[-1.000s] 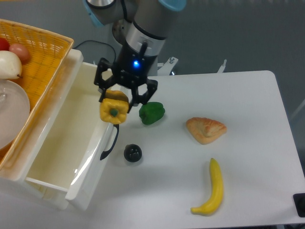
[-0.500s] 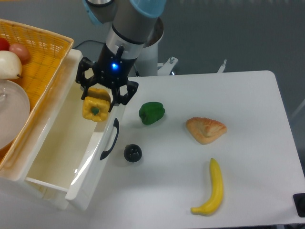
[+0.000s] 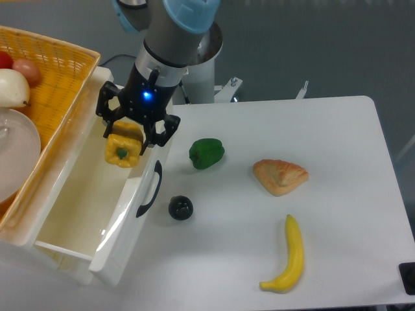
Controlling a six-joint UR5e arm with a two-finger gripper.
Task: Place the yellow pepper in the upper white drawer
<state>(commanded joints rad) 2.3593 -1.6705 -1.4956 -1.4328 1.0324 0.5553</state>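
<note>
Yellow pepper [image 3: 122,150], stem end facing the camera, gripped between the fingers of the tool [image 3: 127,138] and held in the air over the open upper white drawer [image 3: 78,201], near its front panel with the curved black handle [image 3: 150,190]. White surface [image 3: 337,162] carrying a green pepper [image 3: 206,153], a dark round object [image 3: 180,208], a pastry [image 3: 280,176] and a banana [image 3: 289,255], all well apart; a yellow woven basket [image 3: 55,71] sits above the drawer, against a grey background. No writing is legible.
</note>
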